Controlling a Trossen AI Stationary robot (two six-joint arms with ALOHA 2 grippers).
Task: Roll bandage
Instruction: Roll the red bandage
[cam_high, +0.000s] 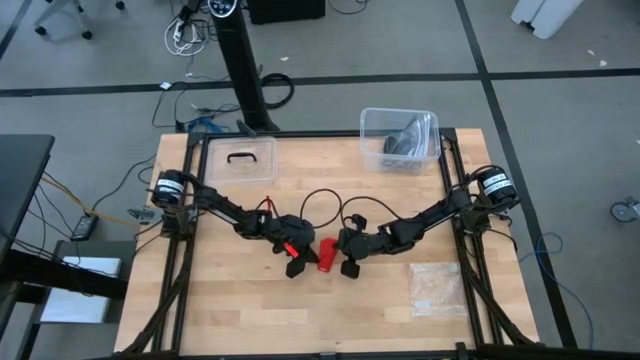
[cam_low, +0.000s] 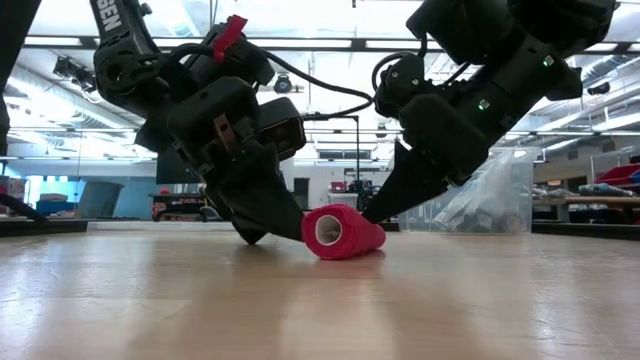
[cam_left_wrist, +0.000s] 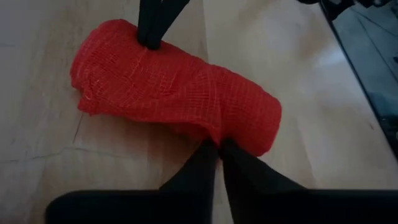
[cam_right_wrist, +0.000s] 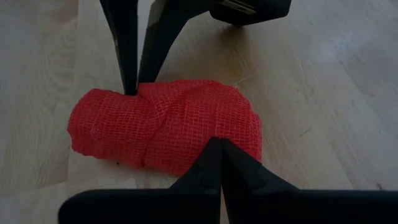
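The bandage (cam_high: 326, 254) is a stubby bright red roll of mesh fabric lying on its side on the wooden table (cam_high: 230, 300), one hollow end (cam_low: 325, 232) toward the near edge. My left gripper (cam_left_wrist: 218, 147) stands on the roll's left with its fingers a thin gap apart. My right gripper (cam_right_wrist: 216, 143) is shut on the roll's right. Both slant down at the roll from opposite sides. My left gripper touches the roll's left side near its near end (cam_left_wrist: 231, 135) with its fingertips, slanting down from the table's left. Whether any fabric sits between the tips I cannot tell. My right gripper presses its shut fingertips against the roll's right side toward its far end (cam_right_wrist: 205, 132), slanting down from the table's right. The roll lies on the table between the two grippers.
A clear bin (cam_high: 400, 138) holding a dark object stands at the far right. A clear lid with a black handle (cam_high: 240, 160) lies at the far left. A clear plastic bag (cam_high: 438, 288) lies near the right edge. Black cables (cam_high: 322, 200) loop above the table's middle.
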